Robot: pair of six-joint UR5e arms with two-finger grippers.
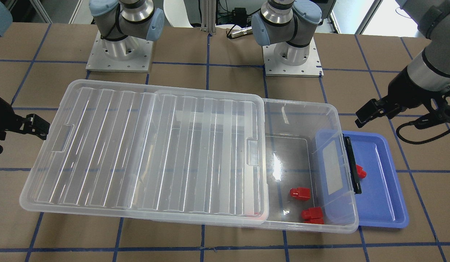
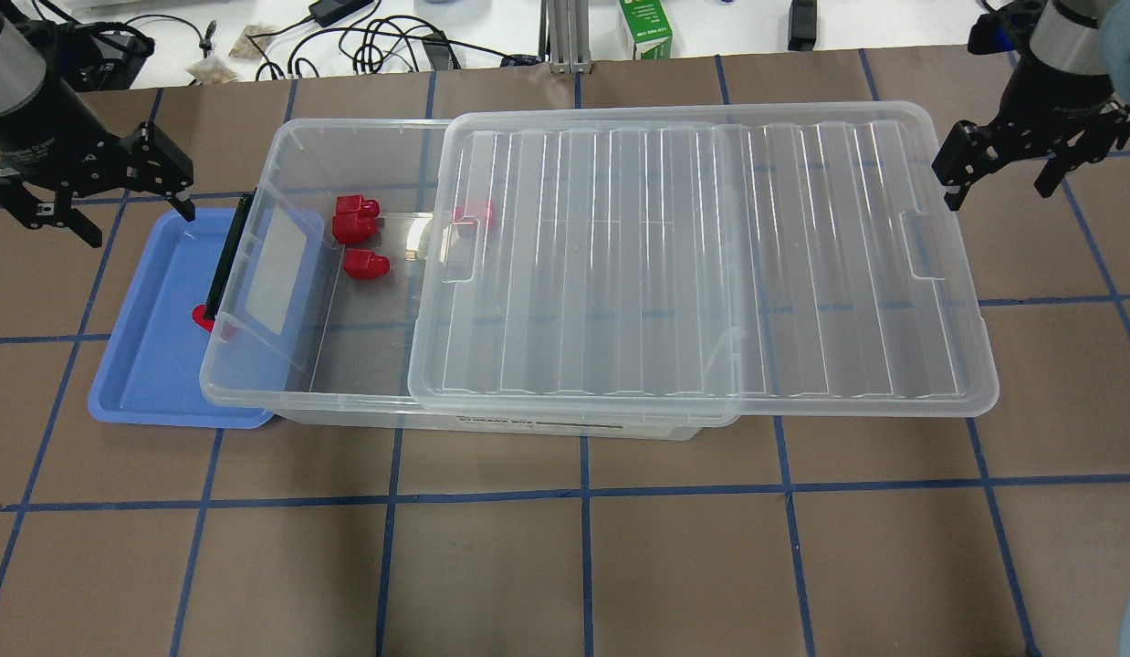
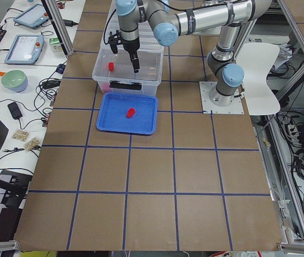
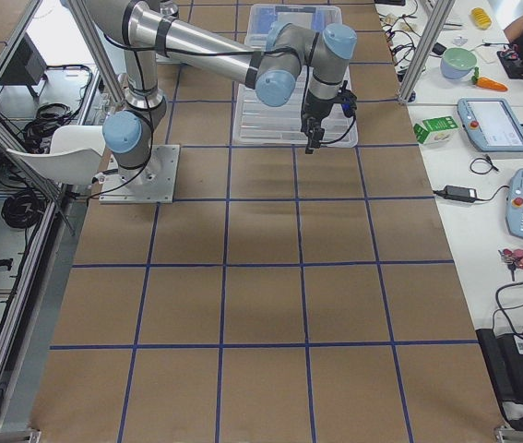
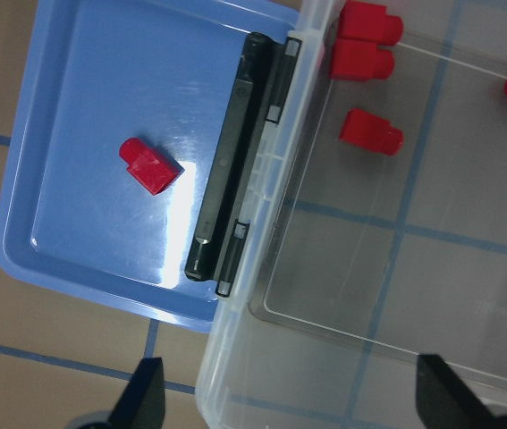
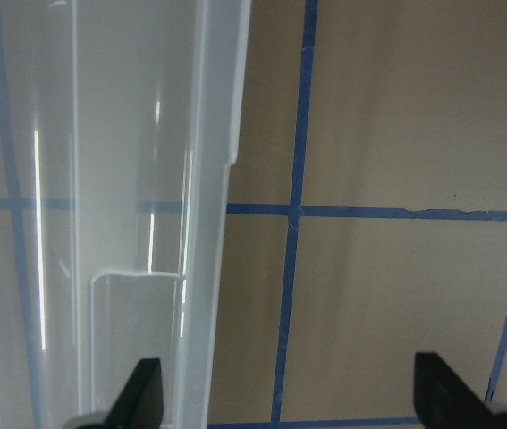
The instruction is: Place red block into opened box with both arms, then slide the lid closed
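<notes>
One red block (image 2: 203,317) (image 5: 148,166) lies in the blue tray (image 2: 145,383) beside the box's black latch bar (image 5: 235,161). Three more red blocks (image 2: 365,264) rest inside the clear box (image 2: 346,125) at its uncovered end; one sits partly under the lid. The ribbed clear lid (image 2: 693,255) covers most of the box and overhangs its other short end. My left gripper (image 2: 141,226) (image 5: 291,398) hovers open above the tray and latch end, holding nothing. My right gripper (image 2: 999,187) (image 6: 289,398) is open at the lid's overhanging short edge, one finger over its rim.
The blue tray (image 1: 385,203) is tucked under the box's latch end. Both arm bases (image 1: 119,54) stand behind the box. Cables and a green carton (image 2: 645,27) lie along the far table edge. Bare brown table with blue tape lines (image 2: 583,547) lies in front.
</notes>
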